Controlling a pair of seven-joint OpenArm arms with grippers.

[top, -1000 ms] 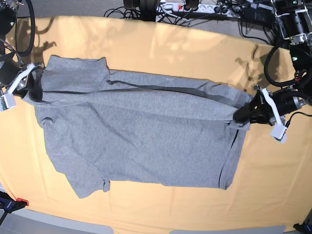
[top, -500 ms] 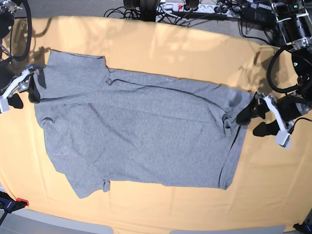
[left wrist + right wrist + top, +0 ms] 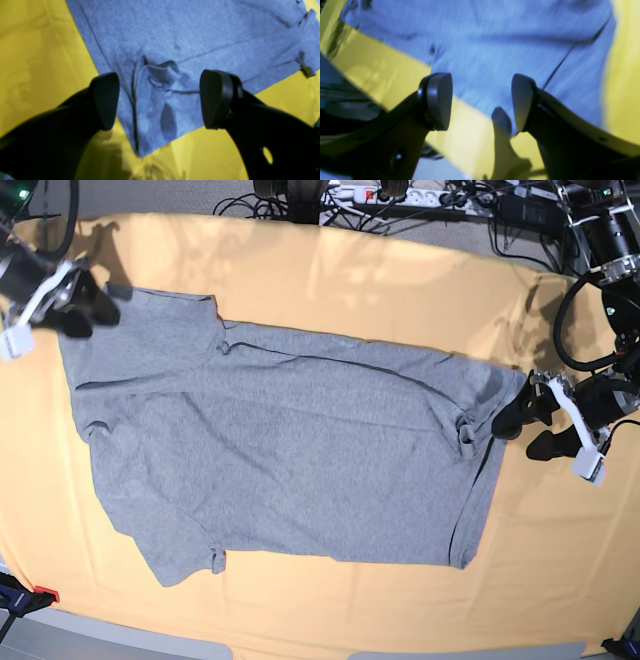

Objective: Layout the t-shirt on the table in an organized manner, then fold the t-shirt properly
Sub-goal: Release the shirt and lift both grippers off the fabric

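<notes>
item one, the t-shirt (image 3: 290, 450): we log it lying flat mid-table (image 3: 350, 270), plain side up, a small pucker at its 3 o'clock edge. left gripper (image 3: 532, 430), 3 o'clock, jaws spread, holding nothing, just off the hem. right gripper (image 3: 85, 305), 10 o'clock, jaws apart, empty, over the shirt's corner.

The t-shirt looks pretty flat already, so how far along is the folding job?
Partly done: the t-shirt lies spread across the table, with one long fold laid over along its upper edge. In hand: nothing. The left hand is open beside the bunched corner, and the right hand is open at the far end, neither gripping cloth. Left: smoothing that puckered corner and making the remaining folds.
</notes>
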